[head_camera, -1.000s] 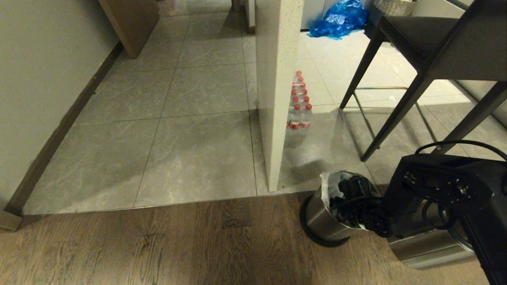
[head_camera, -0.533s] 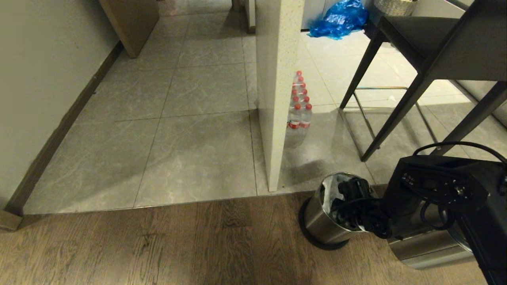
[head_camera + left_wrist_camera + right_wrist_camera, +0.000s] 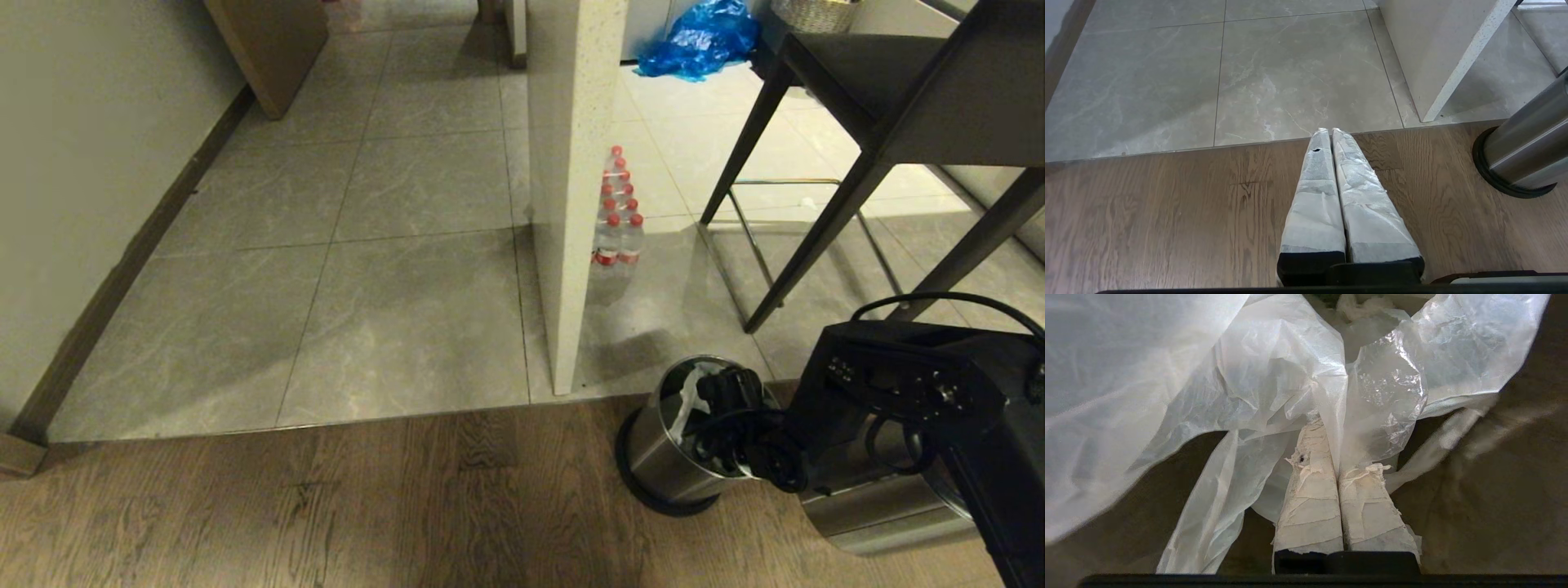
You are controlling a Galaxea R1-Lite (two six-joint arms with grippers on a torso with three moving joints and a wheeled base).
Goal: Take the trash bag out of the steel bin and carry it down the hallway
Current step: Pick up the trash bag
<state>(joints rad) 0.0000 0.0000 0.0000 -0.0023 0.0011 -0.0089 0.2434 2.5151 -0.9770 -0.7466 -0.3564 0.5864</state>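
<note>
The steel bin (image 3: 657, 461) stands on the wood floor at the edge of the grey-tiled hallway (image 3: 408, 245); its side also shows in the left wrist view as the bin (image 3: 1527, 151). The whitish trash bag (image 3: 686, 394) lines it. My right gripper (image 3: 1331, 426) reaches down into the bin and is shut on a fold of the crinkled trash bag (image 3: 1274, 375), the film pinched between its taped fingers (image 3: 1310, 490). The head view shows only the right wrist (image 3: 735, 425) over the bin's mouth. My left gripper (image 3: 1329, 131) hangs shut and empty over the wood floor, left of the bin.
A white partition wall (image 3: 571, 163) ends just behind the bin, with a pack of red-capped water bottles (image 3: 618, 216) beside it. A dark stool (image 3: 824, 196) stands to the right. A blue plastic bag (image 3: 700, 37) lies far back. Another steel container (image 3: 882, 510) sits under my right arm.
The right gripper's fingers have closed on the bag inside the bin, drawing the film in from the bin's left rim. The arm has stayed in place.
</note>
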